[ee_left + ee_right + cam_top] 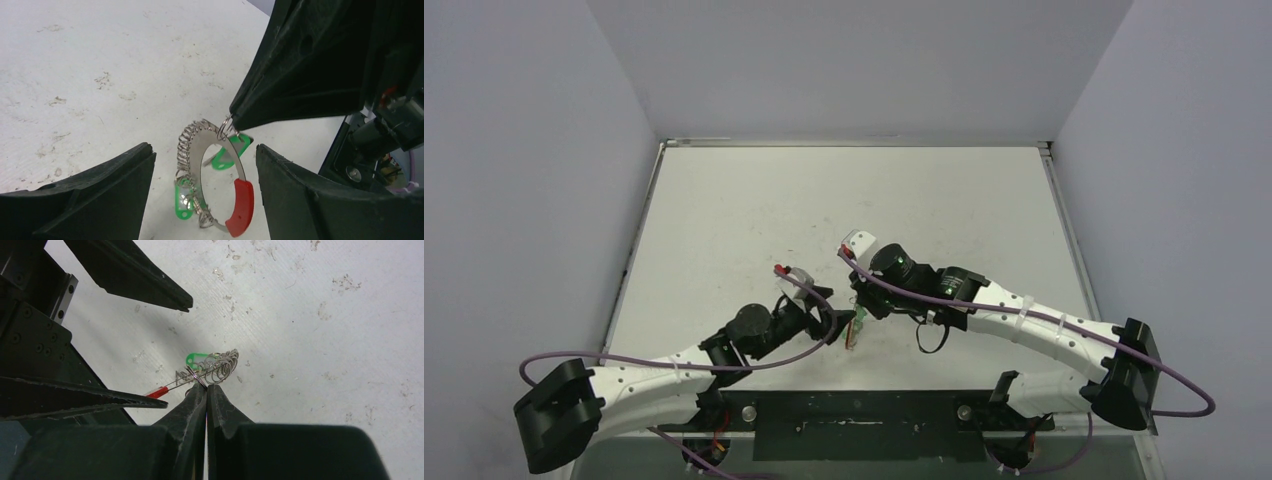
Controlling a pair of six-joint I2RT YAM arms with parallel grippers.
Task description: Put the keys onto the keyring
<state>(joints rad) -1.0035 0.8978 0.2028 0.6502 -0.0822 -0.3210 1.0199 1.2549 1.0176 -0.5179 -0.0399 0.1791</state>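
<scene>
Grey-walled enclosure; scuffed white worktop (724,220). The keyring (206,136) is found above the middle of the worktop's near half, roughly upright between the two arms, with its red segment (241,206) on the side nearest the left arm. It hangs clear of the worktop.

The right fingers (191,410) are clenched on a small wire loop at the ring's top, judged to belong to the keys (182,201). Green tags lie just beside the band. The left fingers (115,185) are spread wide either side of the ring, grasping nothing.

Handling, as judged: light, stiff, thin, slick metal, apt to swing or twist in a pinch. A hold across the flat band beside the red segment is suggested.
</scene>
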